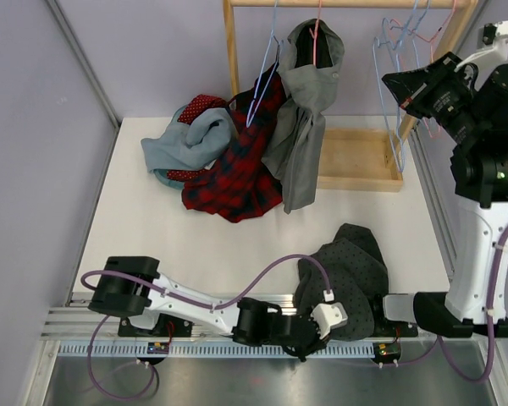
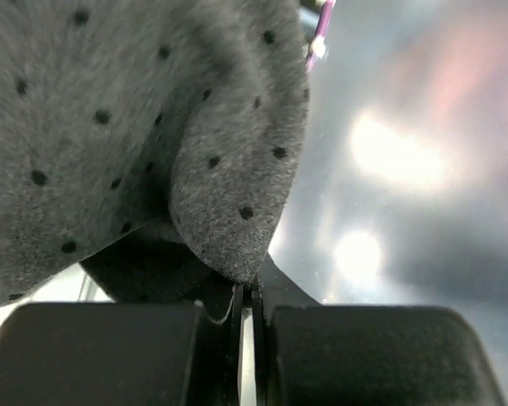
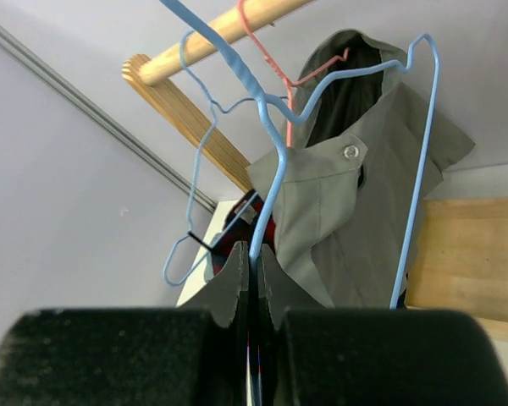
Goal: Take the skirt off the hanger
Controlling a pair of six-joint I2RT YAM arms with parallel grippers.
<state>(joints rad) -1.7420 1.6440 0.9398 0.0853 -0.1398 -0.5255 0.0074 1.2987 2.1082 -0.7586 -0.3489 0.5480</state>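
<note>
**Skirt off the hanger; release and tidy-up outstanding**

Skirt: the grey dotted skirt (image 1: 351, 271) lies crumpled on the white surface (image 1: 152, 228) at about 5 o'clock in the overhead view, close to the near edge and between my two bases. No hanger wire shows in or around it.

Left fingers: my left fingers (image 2: 195, 338) are clenched on a folded edge of the skirt (image 2: 152, 127). The cloth is pinched right at the tips and bulges out above them. The left arm lies low along the near edge.

Right fingers: my right fingers (image 3: 229, 288) are clamped on the wire of a bare blue hanger (image 3: 275, 169), held high at about 2 o'clock beside the wooden rack (image 1: 360, 161). No cloth hangs on that wire. I cannot tell whether its hook rests on the rail.

Other items: an olive garment (image 1: 309, 93) hangs on a pink hanger at 12 o'clock. A plaid garment (image 1: 237, 169) and a pale blue garment (image 1: 190, 139) are heaped below it at about 11 o'clock. They are well apart from the skirt.

Assessment: I judge the separation done, since skirt and hanger are in different grips and far apart. What appears to be left is for the left fingers to let go of the skirt and for the right fingers to settle or release the hanger.
</note>
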